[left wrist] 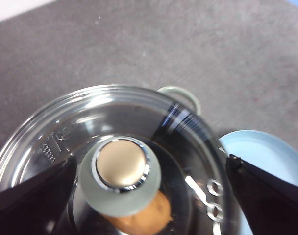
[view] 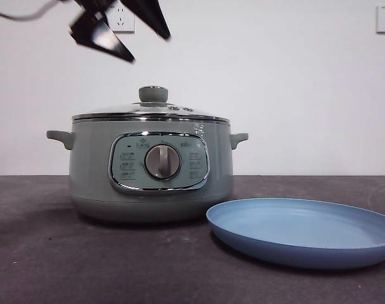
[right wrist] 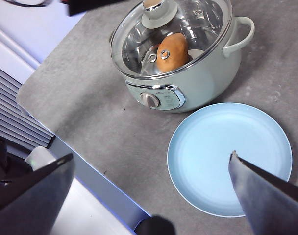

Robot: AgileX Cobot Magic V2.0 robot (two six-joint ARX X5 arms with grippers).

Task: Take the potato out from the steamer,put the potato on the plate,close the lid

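Plate (view: 304,232) nearest the lens: wide, shallow, light blue, bare, on the grey desk (view: 85,266) just beside the pot (view: 151,171).

Left gripper (left wrist: 149,196): jaws wide apart, straddling the lid knob (left wrist: 120,171) from above, not touching it. In the front view it hangs above the lid (view: 151,113), a clear gap below its tips.

Right gripper (right wrist: 149,191): jaws apart, holding nothing, high over the desk near the plate; waiting.

Lid: glass dome, steel rim, seated on the pot. Knob pale green with a metal cap, the only sensible place to take hold. Judged rigid, breakable, moderately heavy, and smooth at the knob; a grip low on the knob's waist should keep it from slipping or tilting.

Pot: sage green, side handles (view: 61,137), dial (view: 162,161) facing the front camera. Inside, seen through the glass, one potato (right wrist: 171,53), orange-brown, lying roughly mid-pot. Nothing else made out in there.

Potato: likely firm if raw, softer and slick if steamed; cannot tell which. Grip across the thick middle, not the tapered end.

Task judged at its start: lid still on, potato not yet out.
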